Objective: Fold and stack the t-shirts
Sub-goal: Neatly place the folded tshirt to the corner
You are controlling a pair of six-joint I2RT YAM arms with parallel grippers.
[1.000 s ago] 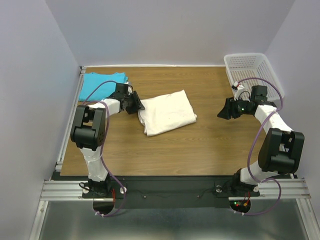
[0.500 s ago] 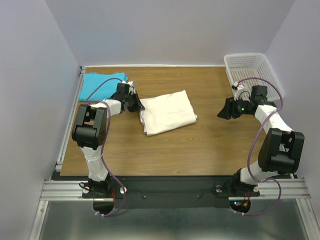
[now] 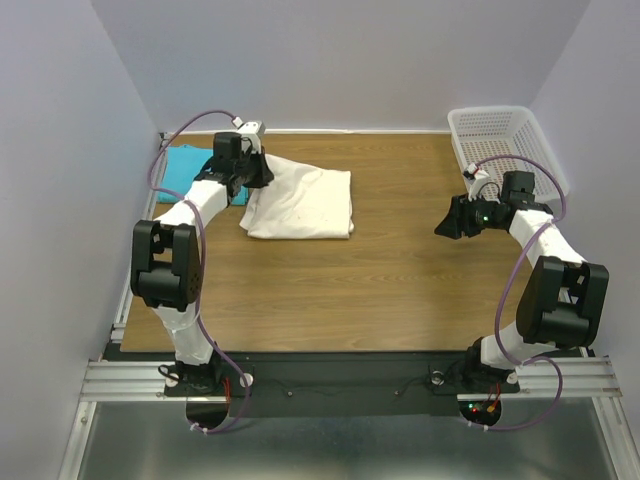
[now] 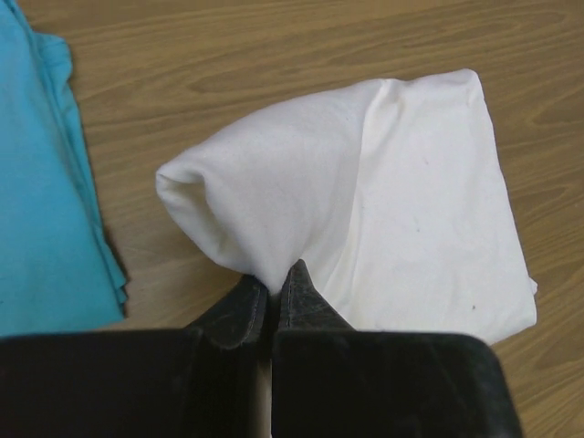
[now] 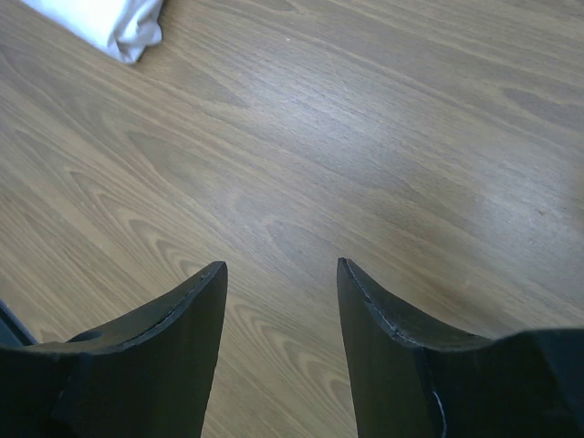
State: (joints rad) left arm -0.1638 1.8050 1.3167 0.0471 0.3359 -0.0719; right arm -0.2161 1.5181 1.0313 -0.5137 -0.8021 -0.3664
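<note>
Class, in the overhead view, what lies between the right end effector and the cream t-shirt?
Only bare wooden tabletop; the top external view shows nothing resting between the right end effector and the cream t-shirt.

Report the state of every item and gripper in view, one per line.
cream t-shirt, folded, one edge pinched and raised.
turquoise t-shirt, folded, lying flat, apart from the cream one.
left gripper, shut on the cream t-shirt's edge.
right gripper, open, holding nothing.
basket, upright, nothing visible inside.
</note>
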